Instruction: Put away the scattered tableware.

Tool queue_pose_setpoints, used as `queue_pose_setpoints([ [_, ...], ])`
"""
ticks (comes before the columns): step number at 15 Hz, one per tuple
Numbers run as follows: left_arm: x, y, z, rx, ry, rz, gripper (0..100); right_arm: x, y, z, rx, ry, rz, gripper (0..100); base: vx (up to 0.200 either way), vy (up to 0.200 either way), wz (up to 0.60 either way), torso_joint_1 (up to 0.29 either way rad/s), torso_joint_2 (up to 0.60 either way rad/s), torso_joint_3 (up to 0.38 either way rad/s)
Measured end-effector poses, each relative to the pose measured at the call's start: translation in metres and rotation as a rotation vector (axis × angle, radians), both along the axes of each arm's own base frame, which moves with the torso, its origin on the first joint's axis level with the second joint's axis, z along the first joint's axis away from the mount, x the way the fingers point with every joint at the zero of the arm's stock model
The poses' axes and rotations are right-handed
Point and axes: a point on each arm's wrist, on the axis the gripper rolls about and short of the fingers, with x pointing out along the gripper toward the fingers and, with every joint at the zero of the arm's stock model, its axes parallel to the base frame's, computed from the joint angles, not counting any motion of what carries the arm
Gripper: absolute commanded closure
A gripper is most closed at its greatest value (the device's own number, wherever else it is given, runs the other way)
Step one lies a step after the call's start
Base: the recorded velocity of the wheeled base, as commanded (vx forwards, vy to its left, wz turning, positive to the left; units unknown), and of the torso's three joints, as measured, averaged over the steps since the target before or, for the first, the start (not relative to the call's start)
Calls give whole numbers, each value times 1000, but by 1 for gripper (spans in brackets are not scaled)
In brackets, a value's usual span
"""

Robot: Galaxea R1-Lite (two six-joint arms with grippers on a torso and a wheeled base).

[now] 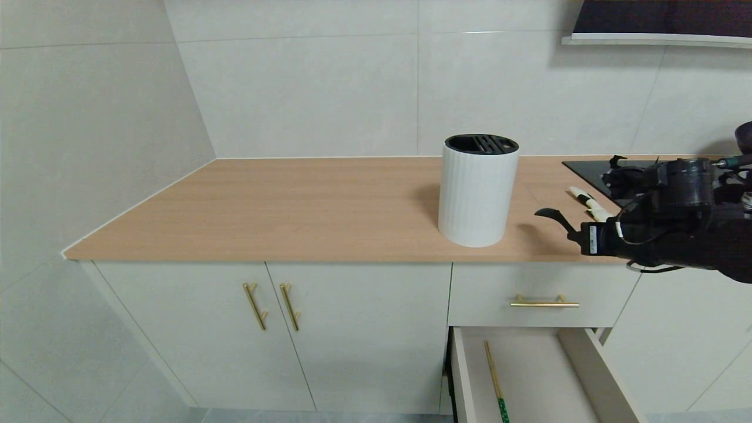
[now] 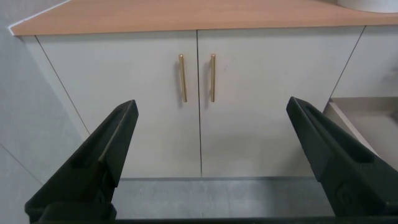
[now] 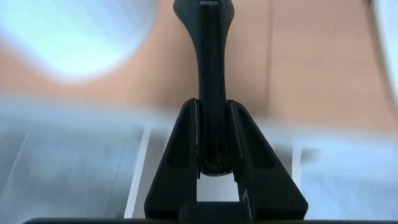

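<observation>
My right tool (image 3: 213,140) is clenched on a black utensil (image 3: 211,56) over the surface (image 1: 294,205), near the white holder (image 1: 479,194). My left tool (image 2: 211,109) is released, facing the cabinet doors (image 2: 267,112). A chopstick (image 1: 495,376) lies in the open drawer (image 1: 578,364).

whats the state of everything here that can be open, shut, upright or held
white ribbed cylindrical holder with black slotted top: upright on the wooden counter
white lower drawer: pulled open, green-tipped wooden chopstick lying inside
white upper drawer: shut
two white cabinet doors: shut
left gripper: open, empty
right gripper: shut on a black-handled utensil
</observation>
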Motion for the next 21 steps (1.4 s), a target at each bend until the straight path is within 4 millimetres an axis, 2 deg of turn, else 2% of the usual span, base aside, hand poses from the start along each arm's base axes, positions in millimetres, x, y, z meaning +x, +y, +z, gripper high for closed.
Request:
queue_pose_setpoints([
  [2,0,0,0,0,0,0,0,-34,1,0,-2,72,20,100,0,0,0,0,0,0],
  [4,0,0,0,0,0,0,0,-58,1,-4,13,106,64,100,0,0,0,0,0,0],
  [8,0,0,0,0,0,0,0,-81,0,-15,12,148,81,100,0,0,0,0,0,0],
  [11,0,0,0,0,0,0,0,-85,-2,-21,7,171,78,100,0,0,0,0,0,0],
  [14,0,0,0,0,0,0,0,-80,-1,-35,-22,221,87,100,0,0,0,0,0,0],
  [21,0,0,0,0,0,0,0,-72,1,-59,-56,276,109,100,0,0,0,-169,413,251],
])
